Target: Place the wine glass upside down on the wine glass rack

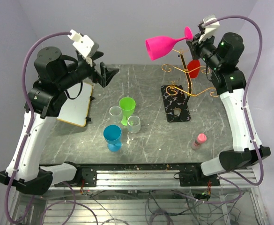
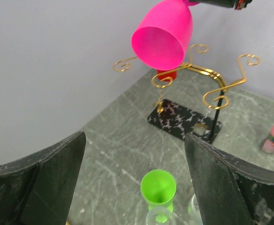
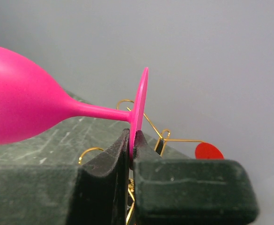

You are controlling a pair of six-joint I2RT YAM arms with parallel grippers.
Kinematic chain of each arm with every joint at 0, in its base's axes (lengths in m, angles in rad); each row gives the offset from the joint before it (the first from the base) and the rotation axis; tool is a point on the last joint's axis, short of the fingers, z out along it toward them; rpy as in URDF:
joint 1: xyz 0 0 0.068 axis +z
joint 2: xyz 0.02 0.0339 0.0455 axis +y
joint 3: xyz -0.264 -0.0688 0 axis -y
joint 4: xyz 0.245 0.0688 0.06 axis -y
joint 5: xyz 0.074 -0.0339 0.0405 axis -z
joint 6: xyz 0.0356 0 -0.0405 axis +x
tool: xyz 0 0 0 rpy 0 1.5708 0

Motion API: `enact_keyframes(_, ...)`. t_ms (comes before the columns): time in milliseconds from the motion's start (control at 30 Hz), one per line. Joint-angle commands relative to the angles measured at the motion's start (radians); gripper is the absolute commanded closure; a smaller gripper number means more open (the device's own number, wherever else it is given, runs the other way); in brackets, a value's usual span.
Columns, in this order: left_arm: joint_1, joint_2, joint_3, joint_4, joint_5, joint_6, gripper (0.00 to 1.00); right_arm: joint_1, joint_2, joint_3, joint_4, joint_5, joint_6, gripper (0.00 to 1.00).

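Observation:
My right gripper point(image 1: 191, 41) is shut on the foot of a pink wine glass point(image 1: 161, 47) and holds it on its side, high above the rack, bowl pointing left. In the right wrist view the gripper point(image 3: 132, 140) pinches the foot's rim, and the pink wine glass point(image 3: 19, 105) stretches left. The wine glass rack point(image 1: 187, 84) is a gold wire stand on a black marbled base point(image 1: 175, 104). A red glass point(image 1: 194, 68) hangs on it. My left gripper point(image 1: 106, 75) is open and empty, raised over the table's left. The rack point(image 2: 207, 79) and the pink glass point(image 2: 165, 35) show in the left wrist view.
A green glass point(image 1: 127, 108), a blue glass point(image 1: 113, 137) and two clear glasses point(image 1: 134, 123) stand in the middle. A small pink bottle point(image 1: 200, 140) stands near the right front. A white board point(image 1: 77, 109) lies at the left.

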Motion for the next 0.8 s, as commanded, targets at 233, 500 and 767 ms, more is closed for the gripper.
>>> enact_keyframes(233,0.098,-0.126,-0.183,-0.084,-0.143,0.169,0.0,0.096,0.164,0.094,0.015,0.197,-0.147,1.0)
enact_keyframes(500,0.145,-0.195,-0.263,-0.087,-0.132,0.188,0.0,0.193,0.291,0.113,0.057,0.383,-0.312,1.0)
enact_keyframes(767,0.151,-0.195,-0.254,-0.083,-0.118,0.173,0.01,0.202,0.389,0.119,0.064,0.459,-0.395,1.0)
